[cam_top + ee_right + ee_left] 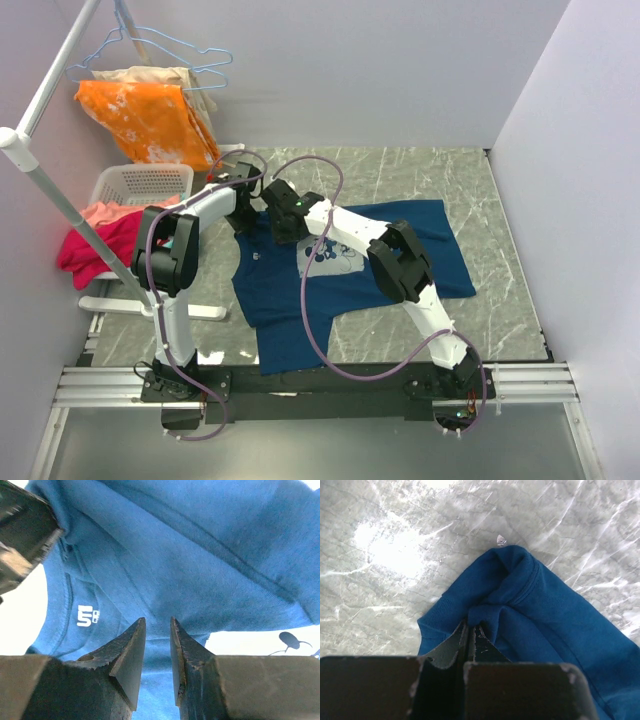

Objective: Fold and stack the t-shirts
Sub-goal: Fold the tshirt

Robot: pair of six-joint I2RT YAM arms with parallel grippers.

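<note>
From above, the navy t-shirt (440, 250) lies flat on the bench (450, 180), picture side up, so it looks ready to be folded. A white basket (150, 183) stands on the left, with red and pink clothes (95, 245) heaped by it. An orange top (140, 120) hangs above.

In the left wrist view, the left hand (471, 630) pinches the shirt's edge, likely to lift it.

In the right wrist view, the right hand (157, 622) holds nothing. Its fingers stand apart over the cloth.

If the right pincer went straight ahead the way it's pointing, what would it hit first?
The navy t-shirt: the right pincer, jaws slightly apart, points at its cloth beside the white size print. How near it is, I can't tell.
</note>
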